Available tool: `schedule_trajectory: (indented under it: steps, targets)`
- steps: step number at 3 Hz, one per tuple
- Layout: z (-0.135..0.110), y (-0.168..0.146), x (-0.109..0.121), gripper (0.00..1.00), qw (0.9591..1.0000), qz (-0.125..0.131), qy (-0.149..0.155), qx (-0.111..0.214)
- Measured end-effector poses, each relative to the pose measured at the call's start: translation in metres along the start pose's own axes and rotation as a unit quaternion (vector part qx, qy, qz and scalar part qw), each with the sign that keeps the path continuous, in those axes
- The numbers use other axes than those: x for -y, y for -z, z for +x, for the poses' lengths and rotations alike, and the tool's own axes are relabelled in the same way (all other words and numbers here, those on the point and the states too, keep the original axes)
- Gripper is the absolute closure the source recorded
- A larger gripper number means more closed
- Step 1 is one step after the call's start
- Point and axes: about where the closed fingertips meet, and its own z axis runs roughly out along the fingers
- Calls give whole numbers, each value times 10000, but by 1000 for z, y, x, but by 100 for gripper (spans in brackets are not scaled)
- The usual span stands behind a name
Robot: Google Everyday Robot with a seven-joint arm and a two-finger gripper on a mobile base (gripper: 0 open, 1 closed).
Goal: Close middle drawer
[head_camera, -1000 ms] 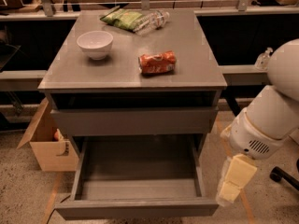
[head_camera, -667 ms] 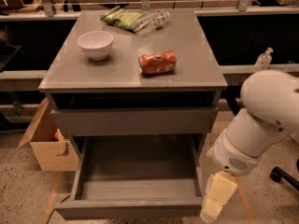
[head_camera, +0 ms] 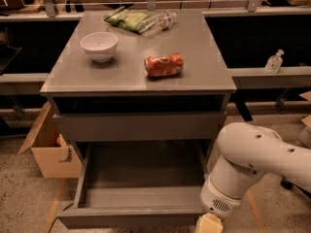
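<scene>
The gripper (head_camera: 209, 224) sat right at the front right corner of the middle drawer (head_camera: 131, 218), just beside its front panel. Only the cream top of it was in shot, so I honestly couldn't tell how far open it was or whether it had hold of anything. The fat white arm (head_camera: 252, 159) curved up and away to the right of the drawer.

The middle drawer itself was pulled way out of the grey bench (head_camera: 131, 79), with its grey box interior in plain view and nothing showing inside. Directly above it was the upper drawer (head_camera: 141, 126) with the taller front.

Higher up, on the bench top above the drawer, there was a white bowl (head_camera: 99, 46), an orange soda can (head_camera: 164, 65) on its side, a green snack bag (head_camera: 127, 20) and a clear plastic bottle (head_camera: 158, 22) lying down. An open cardboard box (head_camera: 48, 152) sat on the floor left of the drawer. A small pump bottle (head_camera: 274, 61) stood up and to the right.
</scene>
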Motion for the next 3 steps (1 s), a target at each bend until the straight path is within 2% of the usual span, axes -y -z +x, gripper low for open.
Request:
schedule_trajectory:
  steps: [1, 2, 3]
  targets:
    - [0, 0, 0, 0, 10000, 0, 0, 0]
    - [1, -30, 11, 19, 9995, -257, -136, -128]
    - [5, -79, 27, 42, 9969, -676, -314, -240]
